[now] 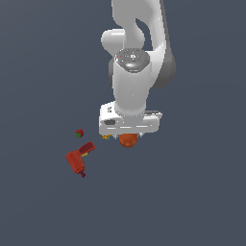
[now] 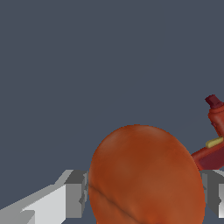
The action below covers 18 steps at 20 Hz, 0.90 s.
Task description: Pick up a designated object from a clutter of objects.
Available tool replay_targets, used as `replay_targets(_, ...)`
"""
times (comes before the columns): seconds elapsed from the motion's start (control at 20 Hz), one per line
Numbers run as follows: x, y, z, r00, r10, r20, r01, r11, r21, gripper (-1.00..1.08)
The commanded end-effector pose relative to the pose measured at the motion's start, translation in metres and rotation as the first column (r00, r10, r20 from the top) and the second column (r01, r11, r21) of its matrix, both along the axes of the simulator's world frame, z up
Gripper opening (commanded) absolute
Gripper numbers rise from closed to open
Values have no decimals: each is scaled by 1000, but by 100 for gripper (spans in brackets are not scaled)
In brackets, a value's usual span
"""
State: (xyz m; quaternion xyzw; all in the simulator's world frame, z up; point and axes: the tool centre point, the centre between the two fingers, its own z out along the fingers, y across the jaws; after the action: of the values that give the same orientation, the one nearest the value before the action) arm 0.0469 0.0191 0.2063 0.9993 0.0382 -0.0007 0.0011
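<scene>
Right, the gripper [image 1: 128, 137] is down low over the bench [image 1: 192, 192], and the orange ball [image 1: 128, 140] sits straight under the hand, peeking out below it in the exterior view. From the wrist view the ball [image 2: 146, 175] fills the space between the two grey fingers [image 2: 75, 194], one on each side, and both look pressed up against it or very nearly so. I'd say the gripper is closed on the ball, only as wide as the ball itself. Whether the ball rests on the bench or is just off it, I can't tell.

The dark red drill-shaped tool [image 1: 77, 162] lies well off toward the exterior view's left, with the tiny red-green cube [image 1: 79, 133] beyond it, so neither should snag. The worry is the ball itself: smooth and round, pinched on a small patch each side. If the fingers sit off its widest part, it could squirt out or roll as the arm lifts
</scene>
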Motion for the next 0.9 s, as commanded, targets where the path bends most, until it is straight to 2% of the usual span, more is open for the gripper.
replay_targets(0.0,0,21,26,1000,-1,2,1,1000,-1,-100)
replay_targets(0.5,5,99,120,1000,0,2,0,1000,0,-100)
replay_targets(0.85,9,133,161,1000,0,1,0,1000,2,-100)
